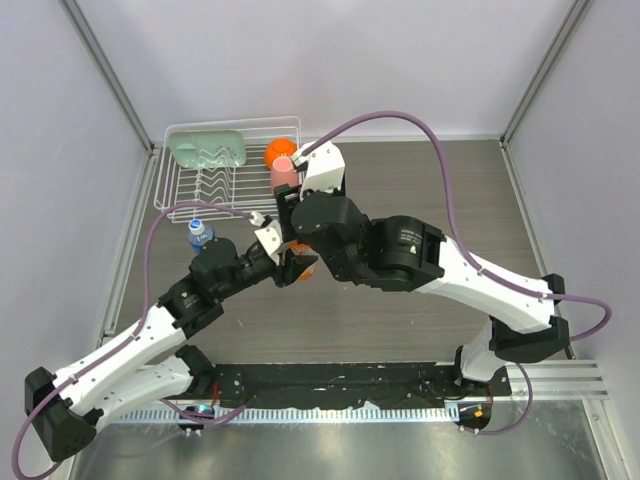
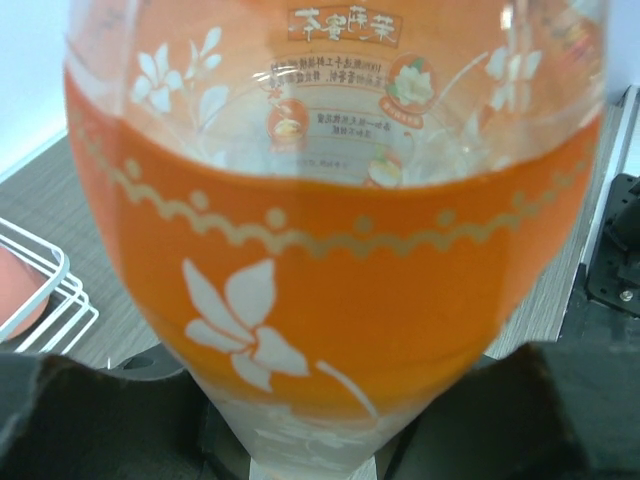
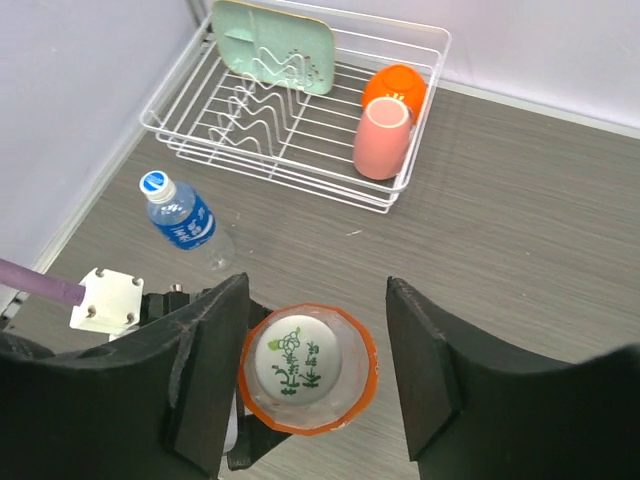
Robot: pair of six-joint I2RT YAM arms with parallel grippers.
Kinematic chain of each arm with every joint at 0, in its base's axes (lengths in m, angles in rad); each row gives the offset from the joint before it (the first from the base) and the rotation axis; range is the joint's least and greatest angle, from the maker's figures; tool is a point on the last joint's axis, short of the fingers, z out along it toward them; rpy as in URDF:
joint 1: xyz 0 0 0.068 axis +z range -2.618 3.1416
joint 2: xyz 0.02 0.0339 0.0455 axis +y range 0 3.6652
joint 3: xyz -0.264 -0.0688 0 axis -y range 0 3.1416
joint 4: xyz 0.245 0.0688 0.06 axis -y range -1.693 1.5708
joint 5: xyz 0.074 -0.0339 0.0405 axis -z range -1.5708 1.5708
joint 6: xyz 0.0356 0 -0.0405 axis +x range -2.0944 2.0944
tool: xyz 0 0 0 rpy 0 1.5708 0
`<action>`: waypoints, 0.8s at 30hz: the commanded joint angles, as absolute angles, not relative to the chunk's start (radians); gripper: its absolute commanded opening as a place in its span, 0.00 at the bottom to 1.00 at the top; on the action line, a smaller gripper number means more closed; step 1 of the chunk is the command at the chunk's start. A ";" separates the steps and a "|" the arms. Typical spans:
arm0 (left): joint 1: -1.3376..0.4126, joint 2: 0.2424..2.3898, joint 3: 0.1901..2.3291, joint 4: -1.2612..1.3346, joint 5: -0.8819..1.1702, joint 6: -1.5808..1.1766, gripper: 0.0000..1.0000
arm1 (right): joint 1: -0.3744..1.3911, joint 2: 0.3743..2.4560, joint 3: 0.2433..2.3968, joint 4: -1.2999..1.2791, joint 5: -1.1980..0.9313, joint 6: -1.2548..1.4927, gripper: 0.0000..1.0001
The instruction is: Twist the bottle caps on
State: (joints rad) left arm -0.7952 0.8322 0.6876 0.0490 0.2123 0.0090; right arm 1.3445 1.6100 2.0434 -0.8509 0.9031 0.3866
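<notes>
**Bottles, clear plastic, 2.**
- orange bottle [image 2: 330, 300]: glossy floral label, long axis vertical, top up, mid-table. The left gripper [image 1: 292, 268] is clamped on it.
- blue-label bottle [image 3: 190, 224]: apparently upright, at 10 o'clock from the first.

**Caps, round, 2.**
- white cap [image 3: 297, 364]: green print, atop the orange bottle.
- blue-white cap [image 3: 155, 184]: on the other bottle.

**Right gripper** [image 3: 316, 340]: spread wide, flanking the white cap.

**Wire rack** [image 3: 300, 135], 11 o'clock: pink cup [image 3: 381, 140], orange cup [image 3: 395, 85] and green tray [image 3: 272, 45], 1 each.

Two bottles — orange bottle [image 2: 330, 300], blue-label bottle [image 3: 187, 222] — two caps [image 3: 295, 362] [image 3: 155, 183], two cups [image 3: 382, 140] [image 3: 396, 84], one rack [image 3: 290, 150], one dish [image 3: 272, 45].
</notes>
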 commanded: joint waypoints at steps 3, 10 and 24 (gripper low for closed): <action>-0.795 0.795 0.695 0.157 0.284 0.011 0.34 | 1.353 1.520 2.097 -0.816 0.746 0.292 0.68; -0.792 0.788 0.690 0.115 0.493 -0.031 0.38 | 1.305 1.344 2.056 -0.801 0.201 0.108 0.79; -0.782 0.859 0.804 0.003 1.357 -0.077 0.39 | 1.276 1.256 1.971 -0.812 -0.336 -0.120 0.75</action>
State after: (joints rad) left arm -0.7876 0.8448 0.7338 0.0269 1.0252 -0.0528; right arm 1.2850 1.2182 2.0079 -0.8310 -0.1101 -0.0441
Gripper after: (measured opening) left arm 0.437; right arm 0.767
